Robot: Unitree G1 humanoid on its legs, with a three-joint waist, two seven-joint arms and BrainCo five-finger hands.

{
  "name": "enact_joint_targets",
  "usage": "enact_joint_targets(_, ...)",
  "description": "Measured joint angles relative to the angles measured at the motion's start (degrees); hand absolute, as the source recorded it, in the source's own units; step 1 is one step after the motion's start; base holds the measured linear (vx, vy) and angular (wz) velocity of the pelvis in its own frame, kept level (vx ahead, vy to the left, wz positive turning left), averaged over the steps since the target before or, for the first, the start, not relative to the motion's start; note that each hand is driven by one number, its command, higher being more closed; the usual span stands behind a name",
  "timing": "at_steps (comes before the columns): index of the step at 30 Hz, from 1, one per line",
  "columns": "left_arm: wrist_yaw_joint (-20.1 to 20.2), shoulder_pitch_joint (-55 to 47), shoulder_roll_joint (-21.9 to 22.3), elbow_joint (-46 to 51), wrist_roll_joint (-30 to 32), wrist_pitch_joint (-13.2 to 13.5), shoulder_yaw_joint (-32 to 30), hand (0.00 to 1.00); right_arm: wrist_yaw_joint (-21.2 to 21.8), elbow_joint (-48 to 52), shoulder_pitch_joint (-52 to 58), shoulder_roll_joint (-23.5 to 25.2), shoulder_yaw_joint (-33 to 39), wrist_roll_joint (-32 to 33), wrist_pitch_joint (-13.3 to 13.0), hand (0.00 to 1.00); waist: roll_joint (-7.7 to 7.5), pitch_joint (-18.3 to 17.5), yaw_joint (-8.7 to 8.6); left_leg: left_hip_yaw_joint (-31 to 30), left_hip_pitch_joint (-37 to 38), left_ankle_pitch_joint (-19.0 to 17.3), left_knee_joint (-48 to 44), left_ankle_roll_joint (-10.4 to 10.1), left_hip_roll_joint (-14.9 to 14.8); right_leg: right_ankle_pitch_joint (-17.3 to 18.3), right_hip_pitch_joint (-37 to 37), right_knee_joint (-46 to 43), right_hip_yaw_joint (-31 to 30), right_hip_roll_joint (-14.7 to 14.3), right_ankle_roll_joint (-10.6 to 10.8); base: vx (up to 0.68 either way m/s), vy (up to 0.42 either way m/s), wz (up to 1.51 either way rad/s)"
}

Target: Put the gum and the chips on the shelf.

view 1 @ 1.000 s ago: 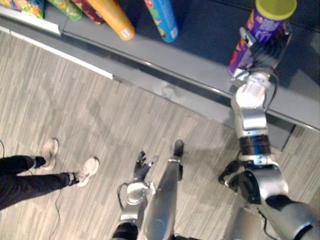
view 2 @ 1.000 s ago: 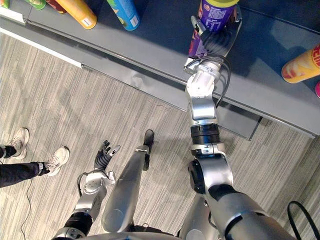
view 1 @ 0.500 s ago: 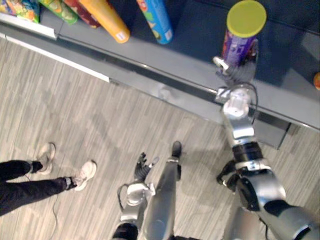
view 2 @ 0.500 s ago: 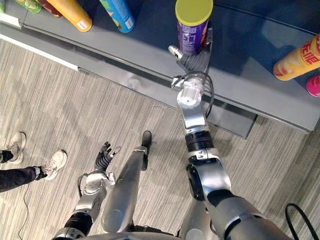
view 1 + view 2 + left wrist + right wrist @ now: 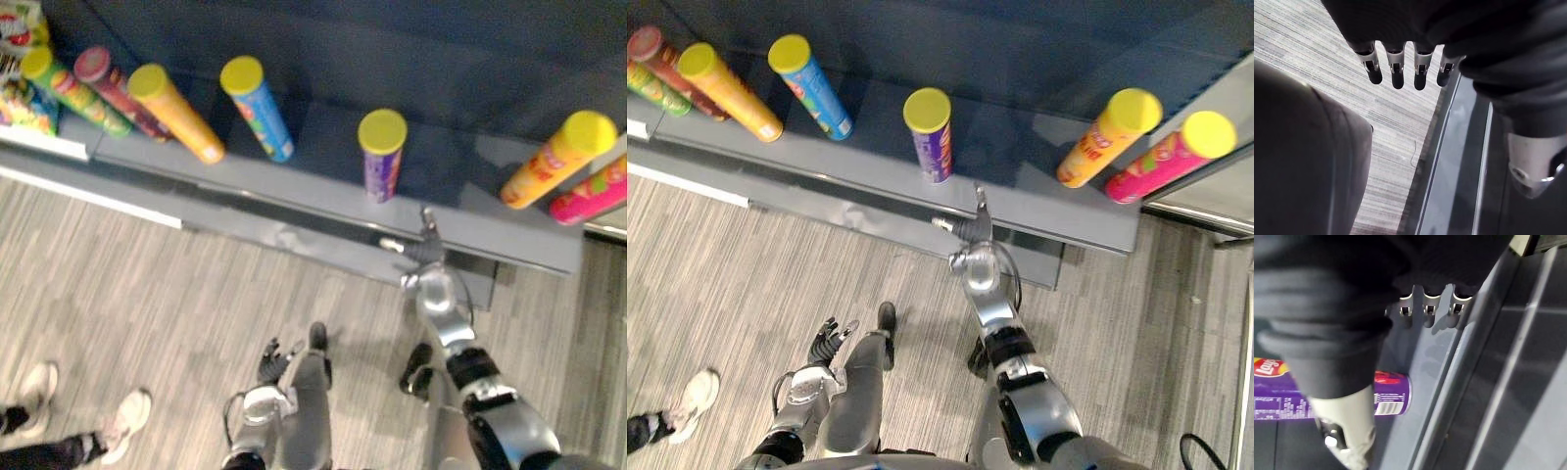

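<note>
Chips can: the purple chips can (image 5: 382,155) with its yellow lid (image 5: 382,130) stands upright on the shelf (image 5: 313,186), alone in a gap between a blue can (image 5: 257,108) on its left and an orange can (image 5: 558,159) on its right
Right hand: the right hand (image 5: 423,250) hangs at the front edge of the shelf, just before the purple can and apart from it; its fingers are straight and spread and it carries nothing
Left hand: the left hand (image 5: 271,360) hangs low over the floor (image 5: 196,294), fingers relaxed and apart, empty
Handling, judged: a light, stiff tube with a smooth and probably slippery skin; tall and narrow, so a knock near the top would likely tip it; what is inside breaks easily, so no squeezing harder than the wall needs
Where to hold, judged: round the middle of the body, thumb on one side and fingers on the other, below the lid, which could pop off if taken by it
Task so far, judged: the chips look placed; the gum is left
Gum: I cannot pick it out among the things on the shelf, and neither hand has it
Hard to make out: the right wrist view cuts the purple can off behind the thumb, showing just its lower end lying across the picture; the far left of the shelf is cropped, with a green can (image 5: 73,90) and a red can (image 5: 113,90) partly overlapping
Bystander: a person's shoes (image 5: 122,423) at the lower left, well apart from both hands
</note>
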State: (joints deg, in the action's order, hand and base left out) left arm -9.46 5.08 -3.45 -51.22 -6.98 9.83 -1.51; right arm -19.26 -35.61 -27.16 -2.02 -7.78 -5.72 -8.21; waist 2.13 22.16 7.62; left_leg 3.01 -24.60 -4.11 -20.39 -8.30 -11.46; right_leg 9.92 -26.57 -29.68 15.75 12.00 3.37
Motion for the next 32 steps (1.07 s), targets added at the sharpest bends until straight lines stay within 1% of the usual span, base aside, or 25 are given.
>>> enact_joint_targets(1, 0.19, -0.06, -0.25, -0.80, 0.72, -0.08, -0.02, 0.00, 0.66, -0.09, 1.32, 0.01, -0.21, 0.00, 0.00, 0.00, -0.28, -0.17, -0.14, 0.34, 1.10, 0.06, 0.74, 0.00, 0.05, -0.23, 0.73, 0.80, -0.38, -0.24, 0.09, 0.07, 0.025, -0.32)
enact_joint_targets(4, 1.23, -0.59, -1.96, -4.25, 1.86, -0.55, -1.05, 0.00, 4.51, 0.00, 8.41, -0.95, -2.03, -0.01, -0.06, 0.00, -2.11, -1.91, -2.48, 1.54, 5.25, 1.18, 5.12, 0.08, 0.30, -1.77, 4.11, 5.48, -1.08, -1.39, 0.63, 0.10, 0.035, -0.18)
enact_joint_targets(5, 1.33, -0.63, -2.04, -4.82, 2.08, -0.56, -1.21, 0.00, 5.20, 0.38, 9.85, -1.12, -2.09, 0.00, -0.06, 0.00, -2.43, -2.14, -2.75, 1.77, 6.02, 1.32, 5.79, 0.09, 0.29, -2.11, 4.81, 6.27, -1.24, -1.63, 0.69, 0.11, 0.041, -0.19)
enact_joint_targets(6, 1.67, -0.75, -2.41, -5.39, 2.93, -0.58, -1.60, 0.00, 6.24, 1.99, 13.17, -1.67, -2.13, 0.01, -0.15, 0.00, -3.17, -2.75, -2.79, 2.79, 7.70, 1.44, 7.07, 0.11, 0.17, -2.90, 6.05, 8.09, -1.93, -2.12, 0.83, 0.08, 0.046, -0.25)
enact_joint_targets(8, 2.54, -1.46, -2.55, -6.60, 4.12, -1.13, -2.74, 0.00, 8.44, 4.26, 18.23, -2.64, -2.32, 0.07, -0.77, 0.00, -3.93, -4.51, -3.28, 3.96, 9.97, 1.52, 8.94, 0.20, 0.18, -4.21, 8.06, 11.02, -2.62, -2.92, 1.28, 0.11, 0.051, -0.32)
enact_joint_targets(9, 3.09, -2.93, -2.54, -7.33, 5.41, -1.27, -4.15, 0.00, 10.31, 6.42, 22.52, -3.92, -3.08, 0.05, -1.12, 0.00, -4.41, -6.62, -4.10, 5.00, 11.72, 1.61, 10.69, 0.34, 0.27, -5.44, 9.81, 13.91, -3.26, -3.43, 1.72, 0.15, 0.065, -0.28)
enact_joint_targets(11, 3.64, -4.18, -2.50, -8.04, 5.90, -1.31, -5.77, 0.00, 12.94, 9.14, 27.41, -4.86, -3.79, 0.13, -2.24, 0.00, -4.66, -8.59, -4.59, 6.23, 13.78, 1.67, 12.50, 0.42, 0.36, -6.88, 11.80, 17.11, -4.00, -3.92, 2.10, 0.14, 0.072, -0.30)
enact_joint_targets(12, 3.88, -5.37, -2.46, -8.25, 6.07, -1.38, -6.98, 0.00, 15.30, 11.01, 31.24, -5.24, -3.85, 1.36, -2.93, 0.00, -4.73, -9.95, -5.23, 7.13, 15.38, 1.72, 13.86, 0.50, 0.62, -7.66, 13.37, 19.43, -4.51, -4.06, 2.43, 0.11, 0.065, -0.29)
enact_joint_targets(14, 4.53, -7.10, -2.49, -8.58, 6.05, -1.63, -8.71, 0.00, 18.02, 12.24, 36.32, -5.42, -3.78, 2.41, -3.88, 0.00, -4.79, -11.92, -6.04, 8.25, 17.62, 1.75, 15.67, 0.55, 1.12, -8.53, 15.25, 21.95, -5.36, -4.11, 2.91, 0.13, 0.083, -0.26)
enact_joint_targets(16, 5.39, -7.75, -2.49, -9.86, 6.02, -1.70, -10.49, 0.00, 20.94, 12.07, 40.93, -5.28, -3.24, 4.15, -4.20, 0.00, -4.77, -13.43, -6.08, 9.05, 19.49, 1.74, 17.13, 0.55, 1.56, -9.12, 16.72, 23.79, -6.13, -4.13, 3.28, 0.12, 0.062, -0.22)
enact_joint_targets(18, 5.87, -8.86, -2.34, -10.36, 5.42, -1.79, -12.56, 0.00, 23.23, 7.64, 44.01, -3.72, -0.43, 5.32, -4.45, 0.00, -4.98, -14.52, -6.69, 9.89, 21.57, 1.74, 18.56, 0.56, 1.91, -9.58, 18.32, 25.27, -6.76, -4.11, 3.57, 0.09, 0.044, -0.15)
enact_joint_targets(20, 6.05, -9.74, -2.25, -10.42, 4.86, -1.80, -13.92, 0.00, 23.58, 2.57, 44.43, -2.71, 2.23, 6.44, -4.44, 0.00, -5.09, -15.57, -7.03, 10.67, 22.71, 1.73, 19.46, 0.56, 2.03, -10.02, 19.07, 26.24, -7.36, -4.22, 3.66, 0.06, 0.026, -0.17)
enact_joint_targets(21, 6.28, -10.36, -1.83, -10.67, 4.75, -1.77, -14.72, 0.00, 23.51, -3.24, 44.35, -1.68, 6.23, 7.35, -4.37, 0.00, -5.00, -16.25, -7.42, 11.03, 23.84, 1.72, 20.22, 0.57, 2.21, -10.33, 20.12, 27.20, -7.62, -4.24, 3.79, 0.06, 0.021, -0.18)
enact_joint_targets(23, 6.44, -10.65, -1.58, -11.20, 4.38, -1.71, -15.86, 0.00, 22.83, -7.03, 43.44, -1.10, 10.24, 8.35, -4.52, 0.00, -4.97, -17.28, -7.52, 11.77, 24.07, 1.62, 20.37, 0.65, 2.30, -10.86, 20.17, 27.98, -8.32, -4.31, 3.85, 0.04, 0.017, -0.19)
enact_joint_targets(24, 6.61, -10.65, -1.19, -11.72, 2.67, -1.70, -16.57, 0.00, 22.00, -11.14, 41.91, -1.25, 13.78, 8.39, -4.53, 0.00, -4.90, -17.40, -7.60, 12.13, 24.90, 1.57, 20.60, 0.71, 2.45, -11.22, 21.09, 28.88, -8.63, -4.30, 3.92, 0.02, 0.012, -0.13)
enact_joint_targets(25, 6.69, -10.62, -1.08, -11.98, 2.50, -1.69, -16.80, 0.00, 21.70, -12.97, 41.63, -1.33, 15.15, 8.40, -4.50, 0.00, -4.81, -17.50, -7.66, 12.14, 25.22, 1.57, 20.79, 0.71, 2.51, -11.24, 21.44, 29.12, -8.62, -4.30, 3.94, 0.02, 0.012, -0.05)
enact_joint_targets(27, 7.09, -11.07, -0.97, -12.53, 0.64, -1.69, -17.00, 0.00, 20.70, -19.50, 41.31, -1.63, 19.00, 8.47, -3.80, 0.00, -4.14, -18.08, -7.56, 12.16, 26.05, 1.54, 21.37, 0.68, 2.58, -11.26, 22.22, 29.69, -8.55, -4.30, 3.97, 0.00, 0.000, 0.00)
enact_joint_targets(28, 7.36, -11.36, -0.69, -12.78, 0.34, -1.72, -17.89, 0.00, 20.30, -23.73, 41.10, -1.52, 21.66, 8.75, -2.68, 0.00, -4.29, -18.79, -7.55, 12.23, 26.31, 1.53, 21.62, 0.68, 2.62, -11.26, 22.34, 29.88, -8.57, -4.30, 3.97, 0.04, 0.004, -0.05)
enact_joint_targets(29, 7.47, -11.57, -0.10, -12.89, 0.26, -1.71, -19.19, 0.00, 19.76, -27.14, 40.91, -0.98, 24.75, 10.48, -1.92, 0.00, -3.81, -18.72, -7.56, 12.45, 27.03, 1.54, 22.22, 0.70, 2.73, -11.27, 22.91, 30.29, -8.76, -4.32, 3.99, 0.04, 0.004, -0.08)
enact_joint_targets(30, 7.48, -11.68, 0.07, -13.18, 0.01, -1.72, -19.56, 0.00, 19.44, -28.51, 40.89, -0.79, 26.30, 11.02, -1.70, 0.00, -3.46, -18.91, -7.59, 12.60, 27.05, 1.54, 22.28, 0.69, 2.79, -11.38, 22.97, 30.59, -8.88, -4.32, 4.14, 0.03, 0.007, -0.14)
enact_joint_targets(31, 7.76, -11.57, 0.39, -14.16, -1.63, -1.74, -20.70, 0.00, 19.08, -30.79, 40.92, -0.58, 29.05, 13.77, -0.55, 0.00, -3.33, -19.19, -7.72, 13.08, 27.35, 1.47, 22.44, 0.70, 2.87, -11.51, 23.05, 30.79, -9.28, -4.31, 4.16, 0.01, 0.008, -0.14)
enact_joint_targets(32, 7.85, -11.55, 0.69, -14.29, -1.87, -1.75, -20.96, 0.00, 18.98, -31.13, 41.03, -0.38, 30.03, 14.87, -0.10, 0.00, -3.13, -19.17, -7.69, 13.41, 27.58, 1.47, 22.58, 0.70, 2.90, -11.57, 23.06, 30.87, -9.52, -4.32, 4.22, 0.01, 0.007, -0.12)
